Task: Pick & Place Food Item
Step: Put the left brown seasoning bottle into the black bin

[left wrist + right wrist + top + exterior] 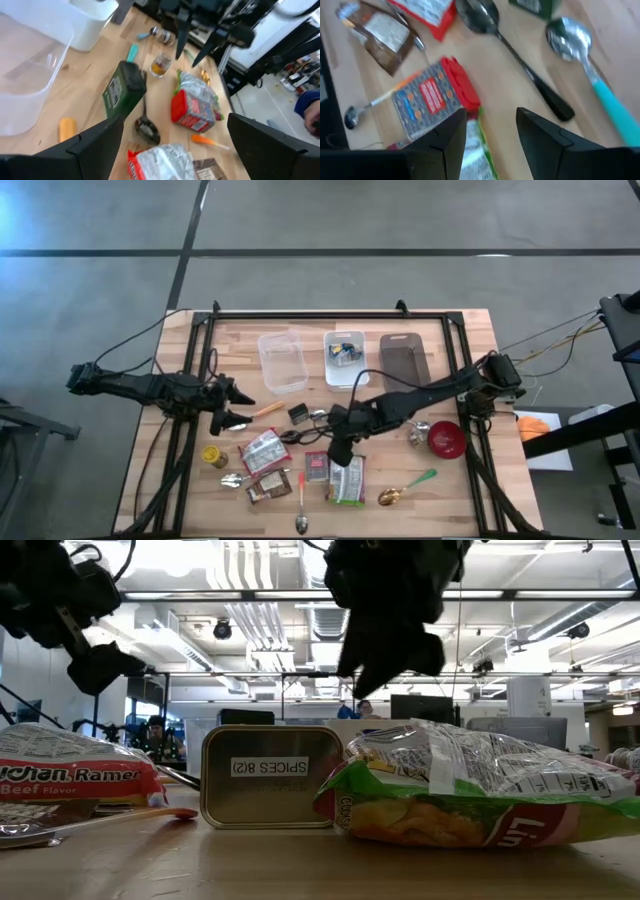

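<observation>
Now my right tool (pixel 338 452) hangs over the clutter at the near middle of the desk (pixel 470 480), fingers pointing down and standing partly apart with nothing between them. Just under it, in my right wrist view, the top edge of the green snack bag (pixel 475 155) shows between the fingers, with the red packet (pixel 427 102) just beside it. That makes me think I am in the approach step: lined up over a food item, not yet gripping it. The green bag (pixel 348 480) lies flat on the desk, touching the red packet's side as far as I can tell.

My left tool (pixel 232 406) waits at the left side of the desk, fingers wide apart and empty, facing the clutter.

Next I judge I must come straight down so one finger lands on each side of the bag's edge, without catching the red packet or the black-handled spoon (pixel 520 60) close by. The bag is soft and crinkly, so a pinch on a fold should hold better than a squeeze across the flat. Then it wants lifting toward one of the bins (pixel 282 360) at the far side; which one, I cannot tell.
</observation>
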You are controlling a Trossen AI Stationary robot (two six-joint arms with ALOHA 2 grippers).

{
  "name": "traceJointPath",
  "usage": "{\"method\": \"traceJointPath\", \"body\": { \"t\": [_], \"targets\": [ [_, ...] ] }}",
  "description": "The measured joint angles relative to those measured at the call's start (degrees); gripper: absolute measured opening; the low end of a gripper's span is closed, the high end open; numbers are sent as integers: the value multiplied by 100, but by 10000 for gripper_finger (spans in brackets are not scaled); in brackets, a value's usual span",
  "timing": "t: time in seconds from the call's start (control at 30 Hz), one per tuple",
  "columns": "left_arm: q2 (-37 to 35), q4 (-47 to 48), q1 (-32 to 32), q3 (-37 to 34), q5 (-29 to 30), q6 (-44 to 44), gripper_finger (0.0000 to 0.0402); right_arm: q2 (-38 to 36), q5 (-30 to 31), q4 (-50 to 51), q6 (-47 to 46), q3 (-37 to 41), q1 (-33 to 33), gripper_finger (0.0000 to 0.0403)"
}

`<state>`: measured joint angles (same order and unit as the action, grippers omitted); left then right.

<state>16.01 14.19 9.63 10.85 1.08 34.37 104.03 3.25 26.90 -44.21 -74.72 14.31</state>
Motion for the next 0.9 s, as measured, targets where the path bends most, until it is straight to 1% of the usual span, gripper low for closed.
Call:
{"method": "traceJointPath", "body": {
  "t": [0.07,0.13,0.2,0.27,0.37,0.57,0.63,0.7,0.9],
  "targets": [
    [0,119,-2,0,-2,-2,363,0,-13,-149,68,0,-16,170],
    [0,291,0,0,-2,0,363,-28,-38,-91,90,0,-13,170],
    [0,439,-1,0,-1,0,363,-61,-40,-31,-74,2,0,170],
    [-2,609,-2,0,-2,0,363,-118,-20,26,-461,2,10,170],
    [-2,819,0,0,-2,0,363,-129,206,207,-1148,2,10,170],
    [-1,1057,-2,0,0,2,363,-129,345,795,-1829,-127,12,175],
    [-2,1059,0,0,-2,2,363,-111,461,1065,-1912,-225,39,190],
    [-2,1059,0,0,-2,2,363,-105,558,1298,-1927,-330,63,213],
    [-2,1059,0,0,0,7,363,-55,710,1652,-2111,-369,137,299]
  ]
}}
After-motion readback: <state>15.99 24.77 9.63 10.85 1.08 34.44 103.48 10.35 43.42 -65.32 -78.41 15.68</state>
